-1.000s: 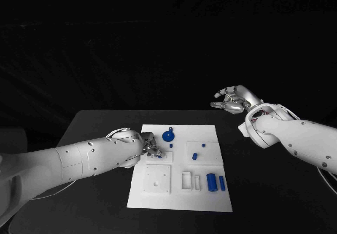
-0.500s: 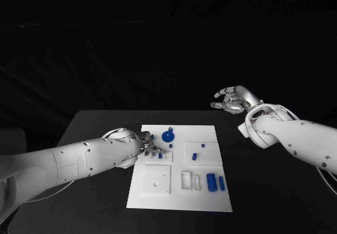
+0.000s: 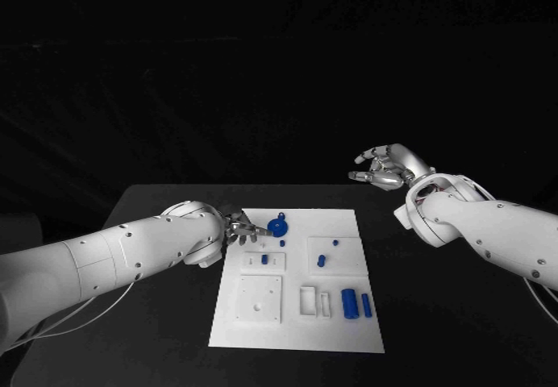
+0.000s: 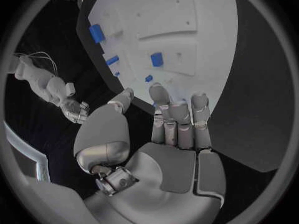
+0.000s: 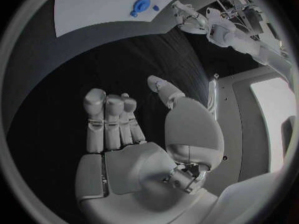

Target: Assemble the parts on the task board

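The white task board (image 3: 297, 318) lies in the middle of the black table. My left hand (image 3: 247, 230) hovers over the board's far left edge, fingers spread and holding nothing, just beside a round blue part (image 3: 279, 225). A small blue piece (image 3: 265, 259) stands in a square socket nearer me. Two blue cylinders (image 3: 350, 301) lie at the board's near right, and two small blue pegs (image 3: 321, 260) stand in the right socket. My right hand (image 3: 381, 168) is raised beyond the table's far right, loosely curled and empty. The left wrist view shows my left hand (image 4: 165, 134) above the board (image 4: 187, 30).
Bare black table (image 3: 151, 322) surrounds the board on all sides. A white square plate (image 3: 260, 295) and narrow white slots (image 3: 316, 299) sit on the board's near half. The right wrist view shows my right hand (image 5: 137, 134) off to the side of the board (image 5: 93, 5).
My left hand has pulled back from the small blue piece in the square socket toward the board's far left edge, uncovering that piece. The right hand has stayed put.
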